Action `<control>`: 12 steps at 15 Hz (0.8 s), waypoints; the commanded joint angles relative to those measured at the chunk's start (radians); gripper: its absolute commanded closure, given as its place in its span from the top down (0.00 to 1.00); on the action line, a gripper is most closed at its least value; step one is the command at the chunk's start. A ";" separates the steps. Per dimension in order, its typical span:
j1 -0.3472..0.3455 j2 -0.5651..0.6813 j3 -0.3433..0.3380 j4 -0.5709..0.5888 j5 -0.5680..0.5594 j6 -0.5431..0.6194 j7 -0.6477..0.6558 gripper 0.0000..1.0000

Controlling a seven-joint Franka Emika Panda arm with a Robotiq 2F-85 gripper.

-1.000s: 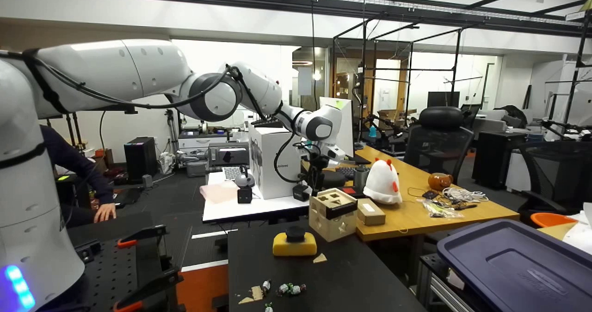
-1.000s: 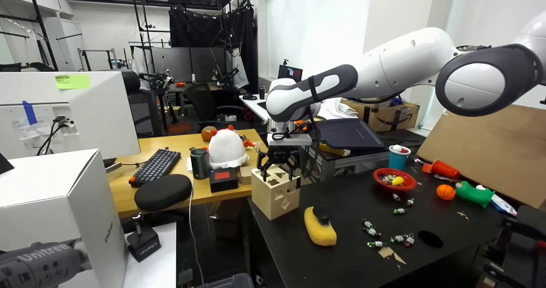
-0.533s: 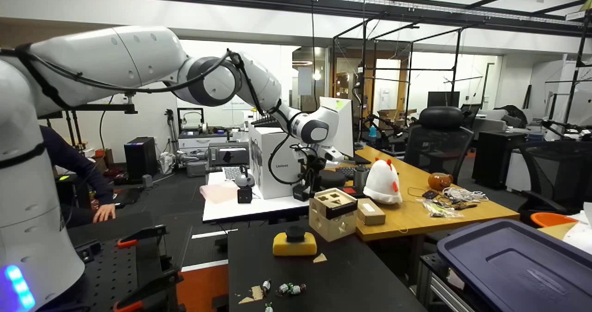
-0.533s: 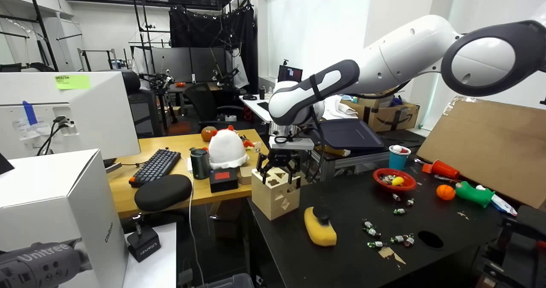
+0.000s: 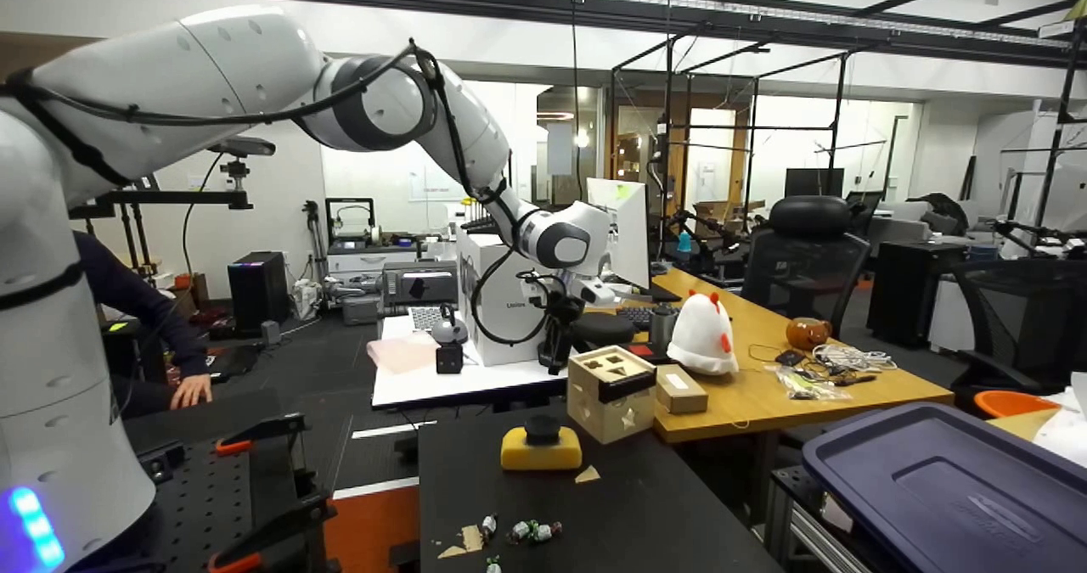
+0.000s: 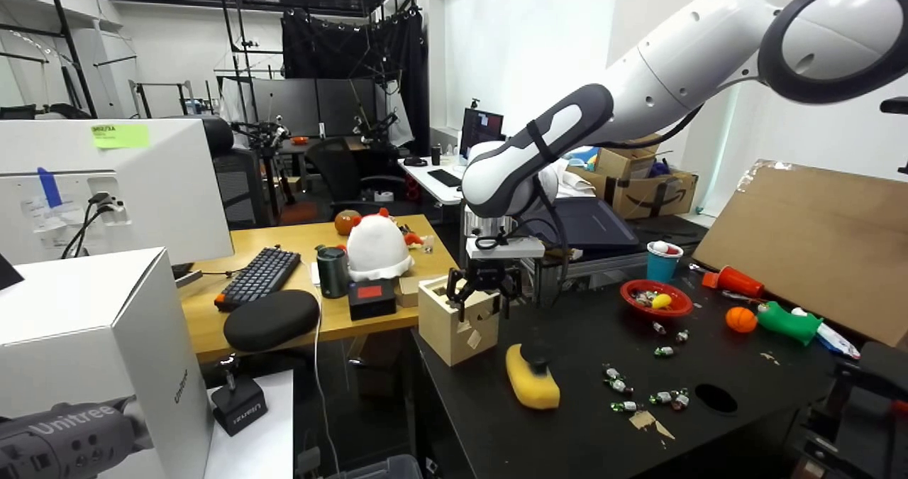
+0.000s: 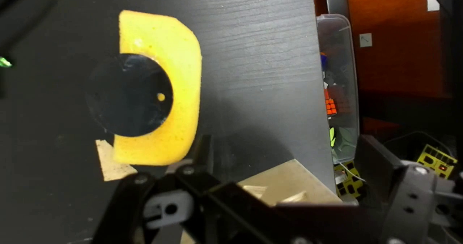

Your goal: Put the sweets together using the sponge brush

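The sponge brush is a yellow block with a round black knob. It sits on the black table in both exterior views (image 5: 541, 452) (image 6: 530, 383) and at the left of the wrist view (image 7: 182, 70). Several small wrapped sweets, white and green, lie scattered on the table (image 5: 533, 531) (image 6: 621, 387). Others lie nearer the red bowl (image 6: 664, 351). A green scrap of one shows at the wrist view's left edge (image 7: 5, 62). My gripper (image 6: 484, 313) is open and empty, fingers down, near the wooden box. In the wrist view its fingertips (image 7: 289, 155) are wide apart, beside the sponge.
The wooden box with holes (image 5: 611, 403) (image 6: 454, 333) (image 7: 289, 179) stands at the table's corner, close to the gripper. A red bowl (image 6: 656, 313), blue cup (image 6: 662, 266), red cup (image 6: 739, 281), orange ball (image 6: 741, 319) and green toy (image 6: 787, 323) stand farther along the black table (image 6: 567, 443).
The arm's elbow has risen. My gripper has shifted from over the wooden box toward the box's near side, staying open. The sponge brush, sweets and box have not moved.
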 commanded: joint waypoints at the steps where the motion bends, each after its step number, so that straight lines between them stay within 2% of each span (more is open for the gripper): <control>1: 0.000 -0.126 -0.019 -0.230 0.015 0.101 -0.012 1.00; 12: -0.043 -0.352 -0.040 -0.748 0.094 0.455 -0.014 1.00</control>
